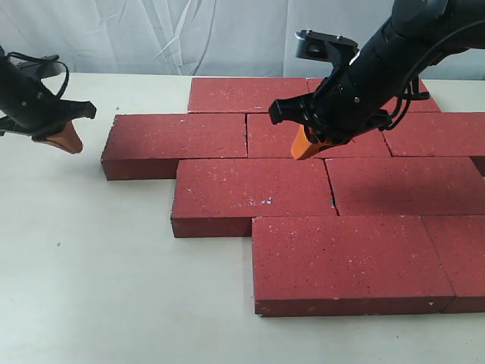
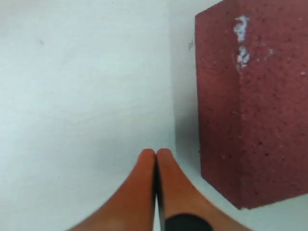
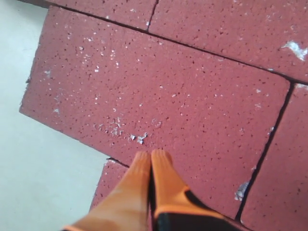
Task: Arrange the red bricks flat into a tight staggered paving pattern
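Several dark red bricks lie flat in staggered rows on the table, among them the leftmost brick [image 1: 178,140], a middle brick [image 1: 250,189] and a front brick [image 1: 348,262]. My left gripper [image 1: 67,140] hangs shut and empty over bare table, left of the leftmost brick; in the left wrist view its orange fingertips [image 2: 155,154] are pressed together beside that brick's end [image 2: 250,106]. My right gripper [image 1: 303,148] is shut and empty, well above the middle of the paving. Its tips [image 3: 151,155] hover above a speckled brick [image 3: 159,96] near a joint.
The pale table [image 1: 83,265] stretches out left of and in front of the bricks. A white cloth backdrop [image 1: 151,34] hangs behind. The right-hand bricks [image 1: 462,258] run to the frame edge. My right arm [image 1: 379,68] covers part of the back row.
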`<control>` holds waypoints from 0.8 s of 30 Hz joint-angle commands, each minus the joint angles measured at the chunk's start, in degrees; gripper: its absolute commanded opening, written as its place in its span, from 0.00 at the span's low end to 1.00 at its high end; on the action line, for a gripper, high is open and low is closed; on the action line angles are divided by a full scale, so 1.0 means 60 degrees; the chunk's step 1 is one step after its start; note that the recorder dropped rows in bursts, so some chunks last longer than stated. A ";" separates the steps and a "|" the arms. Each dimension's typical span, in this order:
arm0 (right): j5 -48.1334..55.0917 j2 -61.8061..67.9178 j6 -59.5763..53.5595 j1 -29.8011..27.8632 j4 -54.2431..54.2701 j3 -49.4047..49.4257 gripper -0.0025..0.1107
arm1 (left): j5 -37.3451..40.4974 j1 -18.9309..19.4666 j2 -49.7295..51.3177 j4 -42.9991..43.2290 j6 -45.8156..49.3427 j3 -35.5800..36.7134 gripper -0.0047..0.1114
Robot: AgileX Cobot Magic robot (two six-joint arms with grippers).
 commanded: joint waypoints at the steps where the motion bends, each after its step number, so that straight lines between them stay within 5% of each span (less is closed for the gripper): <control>1: -0.0020 -0.0086 -0.0042 0.0001 0.0001 -0.0030 0.02 | 0.0198 0.0007 -0.0761 -0.0011 -0.0133 0.0339 0.04; 24: 0.0217 -0.0086 -0.0042 0.0001 -0.0321 -0.0030 0.02 | -0.1244 0.0007 -0.6346 0.0379 -0.0189 0.5059 0.04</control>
